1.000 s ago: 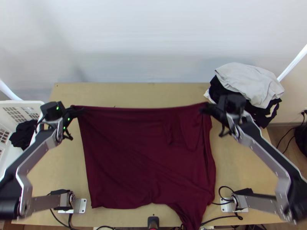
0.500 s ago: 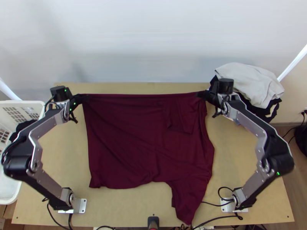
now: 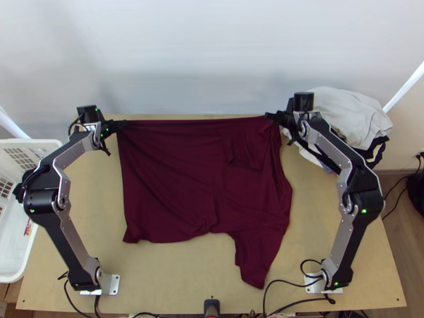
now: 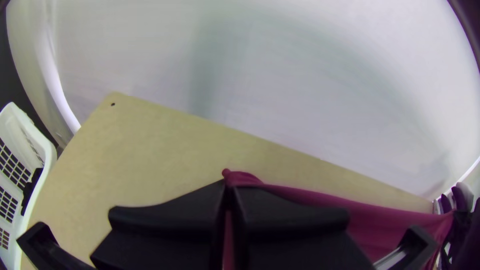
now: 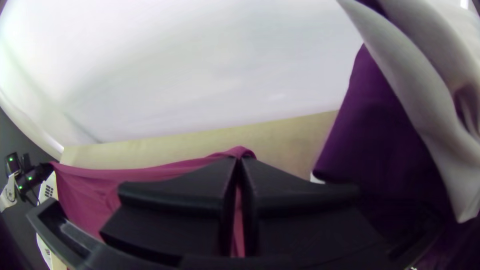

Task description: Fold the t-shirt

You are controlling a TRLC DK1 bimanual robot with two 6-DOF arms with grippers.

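Note:
The dark red t-shirt (image 3: 201, 180) hangs and lies across the middle of the table, its far edge pulled straight between the grippers. In the top view my left gripper (image 3: 122, 124) holds the far left corner, and my right gripper (image 3: 271, 116) holds the far right corner. A sleeve-like part trails toward the near edge at right, and a small flap lies over the upper right. In the left wrist view the left gripper (image 4: 229, 187) is shut on the cloth's edge; in the right wrist view the right gripper (image 5: 239, 162) is likewise shut on it.
A heap of grey and black clothes (image 3: 344, 116) sits at the table's far right corner. The white basket (image 3: 13, 259) stands at the left side. Cables run along the near edge (image 3: 169, 307) of the table, which is bare to both sides of the shirt.
Both grippers have moved up the picture, away from the bases, and slightly inward, with the shirt held between them. Its near end has slid along away from the table's near edge.

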